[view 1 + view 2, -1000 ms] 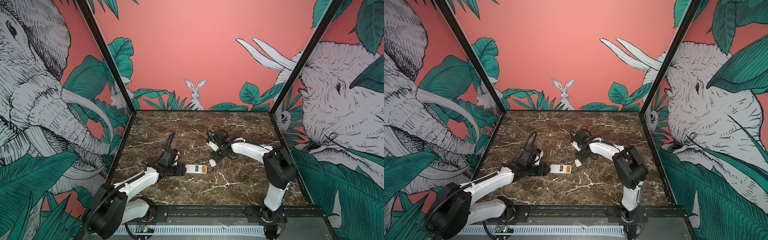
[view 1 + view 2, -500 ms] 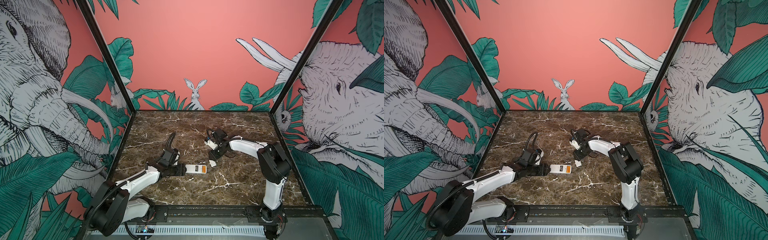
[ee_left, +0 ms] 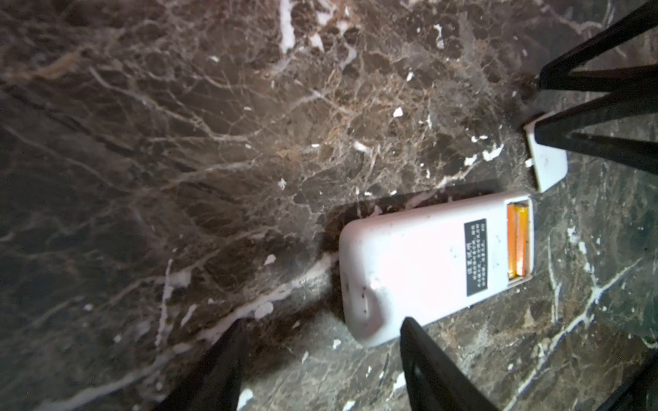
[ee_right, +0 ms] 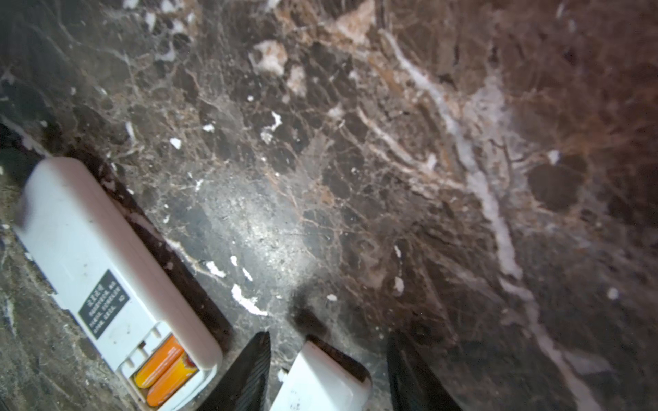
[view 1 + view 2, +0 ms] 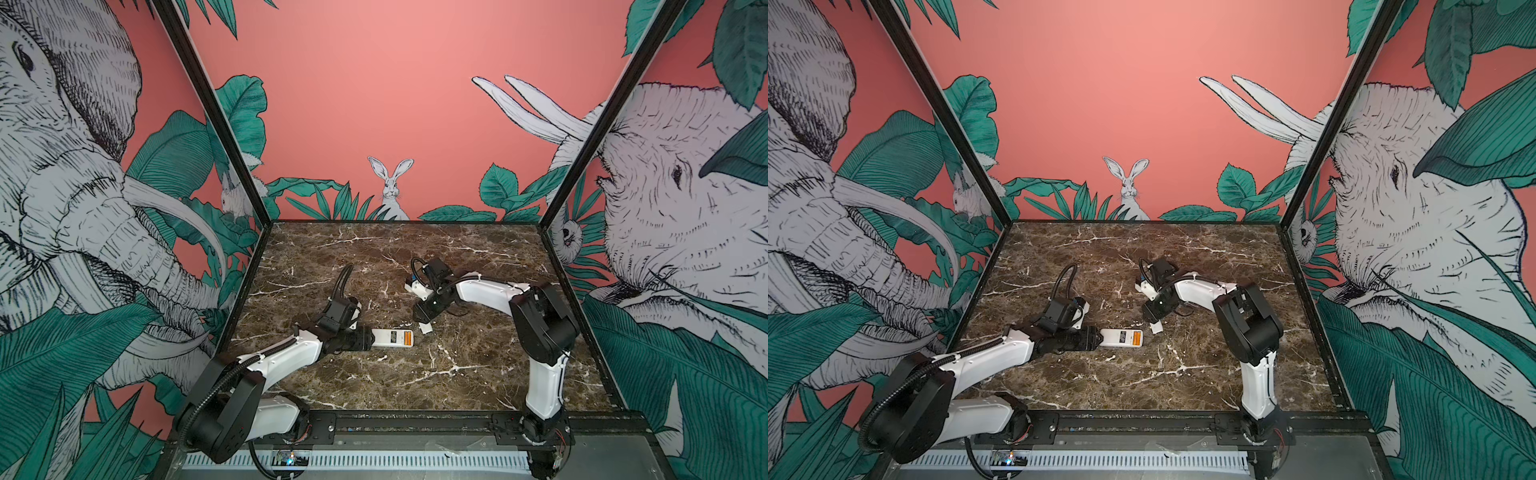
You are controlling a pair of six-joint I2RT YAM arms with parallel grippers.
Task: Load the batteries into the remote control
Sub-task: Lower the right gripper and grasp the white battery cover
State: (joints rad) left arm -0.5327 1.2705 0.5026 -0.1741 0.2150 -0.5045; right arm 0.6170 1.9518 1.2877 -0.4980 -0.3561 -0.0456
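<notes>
**Marble bench: remote back up, battery bay uncovered**

Dark brown, white-veined marble tabletop inside coral walls drawn with elephants, a rabbit and green leaves. Remote control flat on the marble at lower centre of both top views, lengthwise across the frame, white back up, dark label plain in the left wrist view. Batteries: two orange-yellow cylinders side by side in the open bay at the remote's right-hand end, seen also at lower left of the right wrist view. Small white battery cover off the remote, on the marble just beside the bay end, slightly above and right of it in both top views. Left gripper at the remote's opposite, left-hand end, jaws spread; in the left wrist view one finger at the remote's long edge, contact unclear, the other well apart from it. Right gripper low over the cover, jaws spread to either side of it; in the right wrist view a narrow strip of marble visible between the cover and each finger
</notes>
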